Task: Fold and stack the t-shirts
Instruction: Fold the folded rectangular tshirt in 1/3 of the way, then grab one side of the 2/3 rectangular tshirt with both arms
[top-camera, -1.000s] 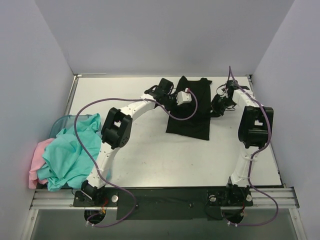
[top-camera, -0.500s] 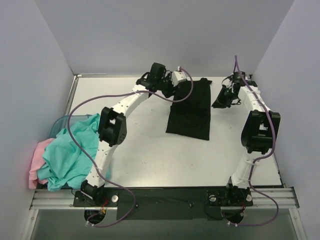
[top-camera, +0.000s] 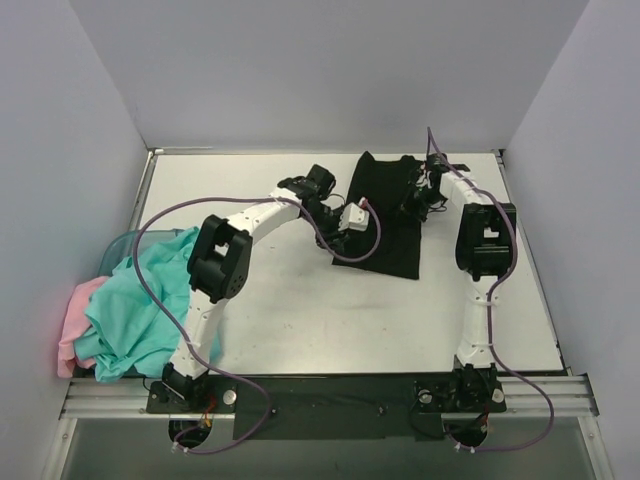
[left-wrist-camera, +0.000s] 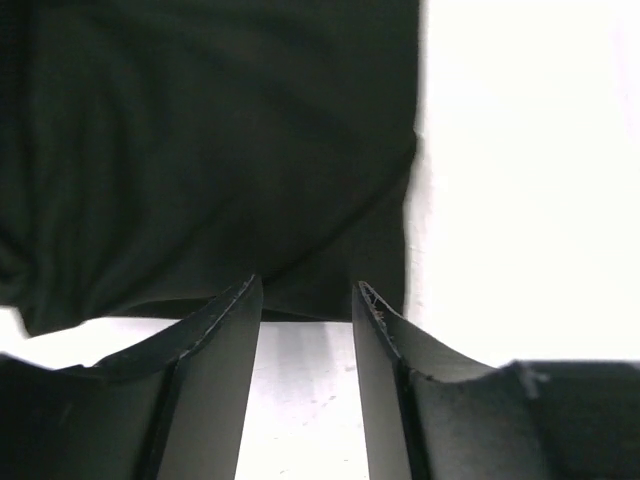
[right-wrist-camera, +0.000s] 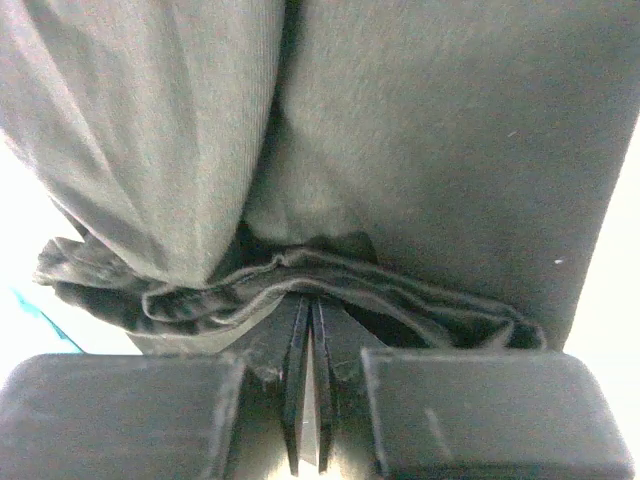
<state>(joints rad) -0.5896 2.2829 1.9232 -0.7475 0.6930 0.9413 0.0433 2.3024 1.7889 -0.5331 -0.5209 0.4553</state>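
White, smooth counter (top-camera: 300, 320) between pale walls carries a black t-shirt (top-camera: 392, 240), folded into a long strip and lying flat toward the far edge, right of centre. Crumpled teal t-shirts (top-camera: 140, 300) and a pink t-shirt (top-camera: 78, 320) heap at the left edge. All look light, limp, matte knit, likely to sag, so hems or corners seem the best hold. Closed tight, the right claw (right-wrist-camera: 310, 310) pinches a bunched fold at the black shirt's far right. Half open and empty, the left claw (left-wrist-camera: 307, 290) hovers over its left edge.

Soft, even light from above, shadows faint. In the left wrist view the surface (left-wrist-camera: 530, 180) glares pure white beside the underexposed black t-shirt (left-wrist-camera: 200, 150); the right wrist close-up is slightly blurred
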